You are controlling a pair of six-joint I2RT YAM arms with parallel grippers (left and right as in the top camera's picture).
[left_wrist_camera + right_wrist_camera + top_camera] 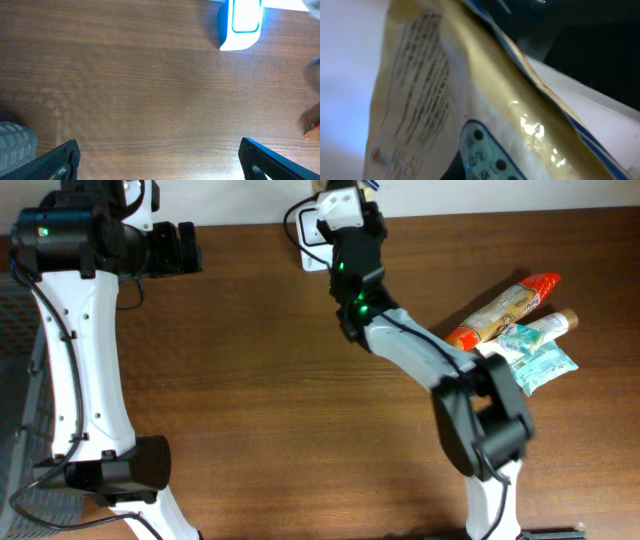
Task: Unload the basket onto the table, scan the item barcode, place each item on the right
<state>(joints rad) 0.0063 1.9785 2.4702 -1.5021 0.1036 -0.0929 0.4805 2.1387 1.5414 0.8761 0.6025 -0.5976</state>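
The right claw (352,198) is up at 12 o'clock on the brown table (240,380). It is closed tight on a yellow packet (445,100). In the right wrist view the packet is so close that it fills almost the whole picture. It has small dark print down one side and a blue-green patch with dots near the bottom. The print is too blurry to read. I cannot see a barcode on it. I cannot see the claw's own fingers there, because the packet is in the way.

From above, the right claw is just over the white scanner (312,238), which sits at 12 o'clock by the far edge of the table. In the left wrist view the scanner (241,22) is white with a blue rim and is at about 1 o'clock.

The left claw (180,248) is at about 10 o'clock, well apart from the scanner. It is wide open and has nothing in it. In its own view the left claw (159,150) shows two black fingers (60,160) at the bottom corners, with only bare wood between them.

At 3 o'clock there is a little pile. It has an orange packet (505,308), a teal packet (545,362) and a pale tube (548,326). They touch each other. The right arm's elbow is just beside them.
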